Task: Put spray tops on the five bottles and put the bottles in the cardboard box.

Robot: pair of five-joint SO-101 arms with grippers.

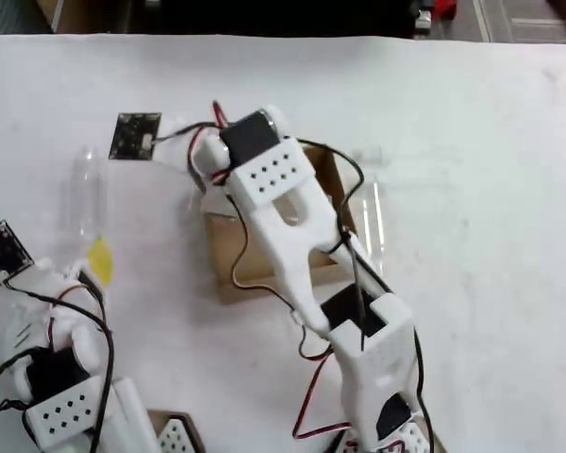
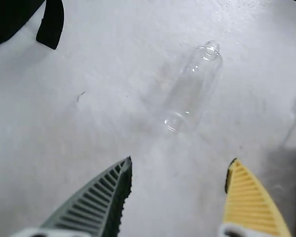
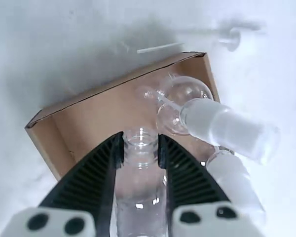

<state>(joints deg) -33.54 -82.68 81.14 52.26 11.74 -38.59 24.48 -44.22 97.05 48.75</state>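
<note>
Matte tabletop (image 3: 64, 39); right end effector (image 3: 140, 143) clamps bottle (image 3: 140, 187) (clear).

Right arm (image 1: 283, 203) sprawls across the cardboard box (image 1: 228, 260), and from above most of what's inside is hidden. The held bottle (image 3: 139, 185) sinks between the right gripper's (image 3: 140, 143) fingers and is cut off at the wrist view's edge. Beyond the box, that spray top (image 3: 232, 35) is just a blur.
</note>
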